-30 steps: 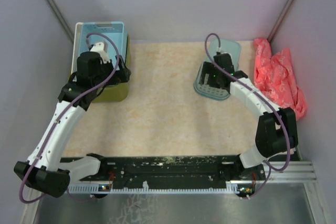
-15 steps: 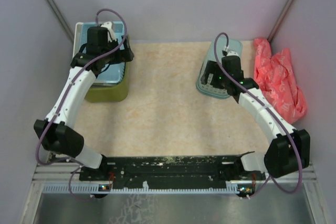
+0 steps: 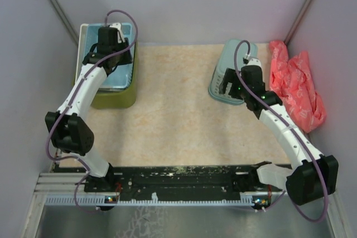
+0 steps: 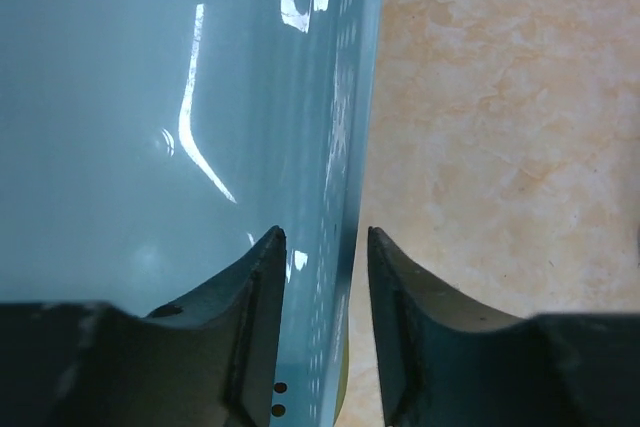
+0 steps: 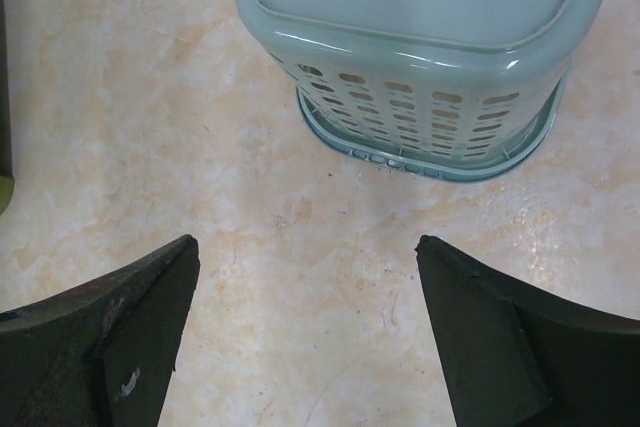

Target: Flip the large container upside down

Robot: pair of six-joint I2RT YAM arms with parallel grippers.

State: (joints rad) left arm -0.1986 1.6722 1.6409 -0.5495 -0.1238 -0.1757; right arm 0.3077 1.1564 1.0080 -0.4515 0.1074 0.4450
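- Upper left of the overhead view: the large container (image 3: 114, 97) stands on the tabletop (image 3: 173, 115), a pale blue tray (image 3: 121, 73) sitting in its top.
- The left wrist view shows the left gripper (image 4: 325, 237), jaws narrowed astride the tray's edge; whether they are pinching it, I cannot tell.
- Right wrist view: right gripper (image 5: 305, 247), jaws spread wide before an overturned teal basket (image 5: 420, 67).
- Beige marbled surface, lilac walls (image 3: 184, 4), red cloth (image 3: 295, 85) at right.

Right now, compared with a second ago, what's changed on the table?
The left gripper slid toward the far end of the pale blue tray and narrowed, jaws straddling its right wall without a clear grip. The right elbow swung outward; the right gripper shifted slightly right, open as before. The olive-green tub, teal basket and red cloth stayed put.
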